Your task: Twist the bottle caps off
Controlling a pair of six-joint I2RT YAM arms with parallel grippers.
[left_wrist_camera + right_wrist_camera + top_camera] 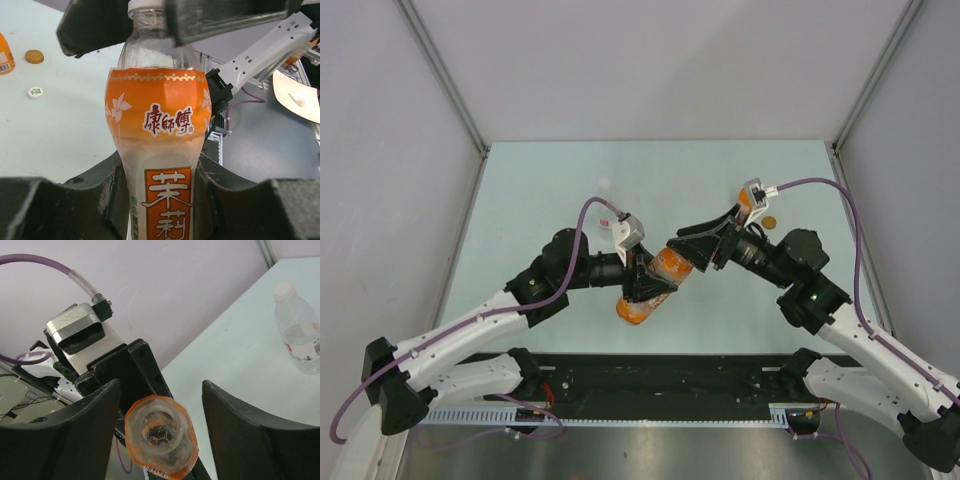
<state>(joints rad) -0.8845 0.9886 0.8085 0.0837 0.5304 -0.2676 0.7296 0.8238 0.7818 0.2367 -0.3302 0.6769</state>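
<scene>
Left gripper (pixel 642 280) is closed firmly on the lower body of the tall orange-labelled drink bottle (pixel 160 125), with one finger on each side of the label. It holds the bottle at a slant over the middle of the pale green table (pixel 540 200), neck toward the right arm. The right gripper (pixel 685 250) stands partly open around that neck end. In the right wrist view its two fingers (pixel 240 435) flank the top with a gap on either side and grip nothing.

Seen end-on from the right wrist, the bottle's top looks like an open mouth. The left wrist view shows a white band at the very top of the neck — whether that is a cap I cannot tell.

The clear bottle (pixel 300 335), with a white-and-red label, stands upright on the table well apart from both arms, and its own white screw cap (pixel 284 289) is on. The short orange bottle (pixel 4 50) is cut off at the edge of the left wrist view, so only a sliver with a barcode shows.

Near it two caps lie flat on the table, close together but not touching — the orange cap (pixel 34 56) and the loose white cap (pixel 35 92), which has faint print on top.
</scene>
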